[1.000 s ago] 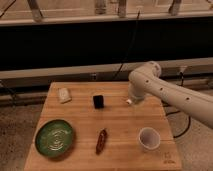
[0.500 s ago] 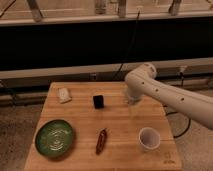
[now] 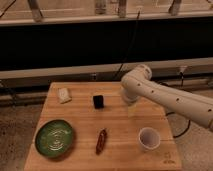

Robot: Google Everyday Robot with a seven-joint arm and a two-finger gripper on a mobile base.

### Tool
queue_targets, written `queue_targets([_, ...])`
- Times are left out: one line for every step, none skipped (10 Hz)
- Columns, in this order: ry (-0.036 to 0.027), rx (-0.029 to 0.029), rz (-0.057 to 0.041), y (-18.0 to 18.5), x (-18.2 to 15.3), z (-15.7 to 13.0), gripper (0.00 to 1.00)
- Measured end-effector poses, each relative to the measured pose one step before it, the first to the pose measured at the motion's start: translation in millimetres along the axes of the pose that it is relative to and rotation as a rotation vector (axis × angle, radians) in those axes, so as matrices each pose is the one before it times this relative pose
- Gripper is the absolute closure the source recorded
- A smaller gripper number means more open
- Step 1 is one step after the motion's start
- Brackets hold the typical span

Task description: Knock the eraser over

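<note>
gripper (image 3: 131,108) hangs right of standing eraser (image 3: 99,101)

White, rounded arm (image 3: 167,98) with dark dots; pale gripper (image 3: 131,109) beneath its elbow

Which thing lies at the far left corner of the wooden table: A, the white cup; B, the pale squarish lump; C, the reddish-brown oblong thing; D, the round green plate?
B: the pale squarish lump sits at the wooden table's far left corner, left of the small black rectangular eraser; the gripper hangs just right of that eraser.
</note>
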Motion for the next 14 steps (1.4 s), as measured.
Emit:
queue_targets([-0.00223, 0.00346, -0.00606, -1.52, -2.56, 2.45, 0.2])
queue_targets([-0.00321, 0.00273, -0.01256, -2.64, -5.25, 3.45, 0.2])
queue_targets([-0.00252, 0.0032, -0.00868, -1.72, -3.1, 2.77, 0.2])
queue_targets([-0.00125, 0.00236, -0.00439, -1.17, -1.47, 2.23, 0.2])
queue_targets([-0.00045, 0.00329, -0.00793, -1.84, -2.11, 2.45, 0.2])
queue_targets([-0.00174, 0.00233, -0.00765, -1.82, -2.85, 2.21, 0.2])
queue_targets([-0.00052, 0.00329, -0.00818, -2.15, -2.69, 2.29, 0.2])
queue_targets([-0.00079, 0.00427, -0.00527, -2.75, -1.88, 2.91, 0.2])
queue_targets([-0.00093, 0.00274, -0.00793, -2.67, -3.22, 2.32, 0.2])
queue_targets([-0.00066, 0.00268, -0.00735, -2.2, -2.33, 2.47, 0.2])
queue_targets([0.00013, 0.00231, -0.00408, -2.04, -0.57, 1.43, 0.2])
queue_targets([-0.00026, 0.00277, -0.00325, -3.37, -1.1, 2.35, 0.2])
queue_targets([-0.00256, 0.00206, -0.0042, -3.23, -2.32, 1.78, 0.2])
queue_targets([-0.00167, 0.00108, -0.00497, -2.71, -2.48, 1.51, 0.2])
